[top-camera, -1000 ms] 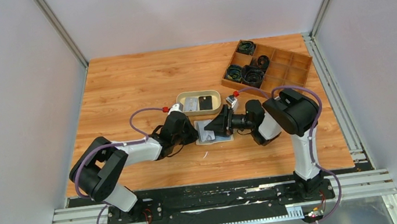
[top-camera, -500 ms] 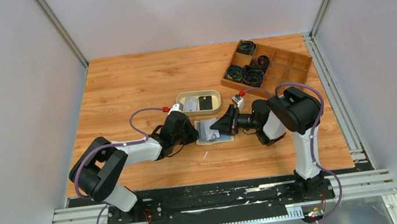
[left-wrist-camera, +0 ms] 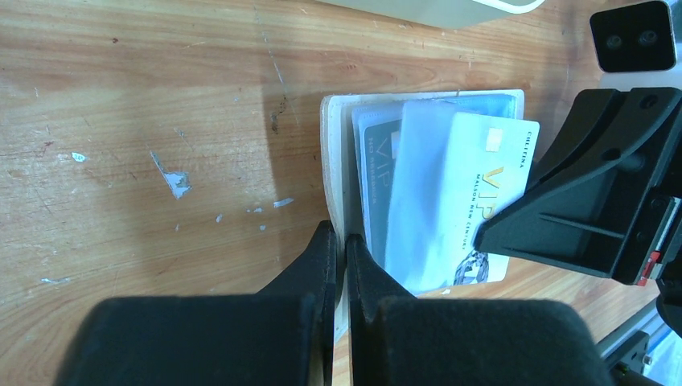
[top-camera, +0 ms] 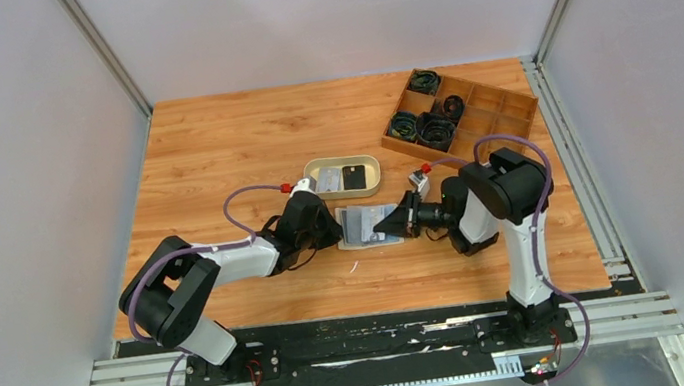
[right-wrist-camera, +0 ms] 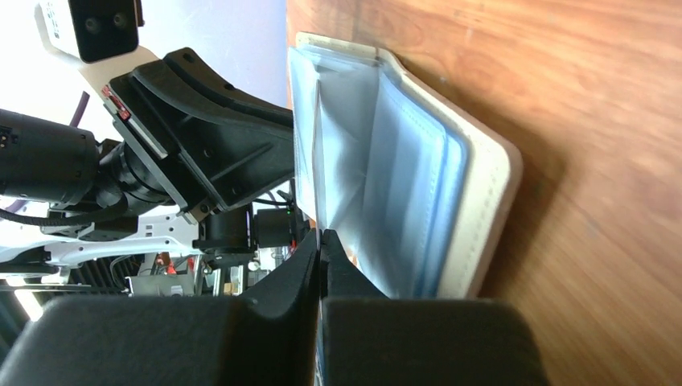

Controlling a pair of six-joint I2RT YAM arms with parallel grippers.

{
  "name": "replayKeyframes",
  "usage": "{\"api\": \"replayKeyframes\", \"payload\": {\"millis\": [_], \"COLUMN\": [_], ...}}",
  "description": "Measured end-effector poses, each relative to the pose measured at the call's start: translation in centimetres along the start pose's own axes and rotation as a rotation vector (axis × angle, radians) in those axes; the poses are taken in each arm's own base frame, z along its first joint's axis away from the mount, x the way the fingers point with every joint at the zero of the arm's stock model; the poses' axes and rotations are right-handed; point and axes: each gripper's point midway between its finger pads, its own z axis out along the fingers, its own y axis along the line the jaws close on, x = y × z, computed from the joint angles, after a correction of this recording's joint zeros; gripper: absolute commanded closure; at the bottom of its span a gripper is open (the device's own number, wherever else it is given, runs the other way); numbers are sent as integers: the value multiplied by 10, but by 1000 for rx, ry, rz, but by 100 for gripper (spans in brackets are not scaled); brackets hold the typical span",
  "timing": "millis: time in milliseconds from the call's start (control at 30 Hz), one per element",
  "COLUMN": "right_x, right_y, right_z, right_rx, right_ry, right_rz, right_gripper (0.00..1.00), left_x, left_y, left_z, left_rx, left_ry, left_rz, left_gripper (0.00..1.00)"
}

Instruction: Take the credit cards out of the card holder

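Top external | card holder (top-camera: 355, 219) flat | card (left-wrist-camera: 470, 201) juts toward right end effector (top-camera: 392, 224)

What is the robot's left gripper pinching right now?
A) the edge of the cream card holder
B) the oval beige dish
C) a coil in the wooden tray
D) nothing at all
A: the left wrist view shows the left gripper shut on the card holder at its cream edge, while the right gripper pinches a pale credit card.

Toward the table's (top-camera: 210, 141) near edge, our left gripper (top-camera: 334, 229) and right gripper (top-camera: 384, 225) flank the card holder (top-camera: 360, 225), an oval dish (top-camera: 340, 160) just behind.
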Motion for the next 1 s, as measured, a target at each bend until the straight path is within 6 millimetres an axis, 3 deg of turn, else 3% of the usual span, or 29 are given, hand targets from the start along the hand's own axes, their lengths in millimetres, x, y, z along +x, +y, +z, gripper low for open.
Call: {"api": "replayKeyframes", "payload": {"millis": [267,367,467,600,767,1000], "right_x": [-5,-9,-26,-64,-107,-128], "right_y": [-11,-6,13,59,94,95], "right_z": [-24,-30,-33,-32,-8,61], "right_rx": [65,123,184,225,243,263], "right_ry": [-15,-3,-17,-68,-91,-31], "right_rz": [-16,-61,-187,-373,-456,-427], "right_gripper": [100,100,100,100,100,100], "left_x": [-1,-2,-3,-3,2,5], "left_y": [-2,-2,1,4,11,15], "left_z": [-3,-8,-12,-17,-19,-27], "left_rx": [1,-8,-24,-37,-47,-41], "left_ry": [-1,-4,-3,-5,-4,-11], "left_rz": [5,14,23,32,31,30], "left_gripper": [100,100,100,100,100,100]}}
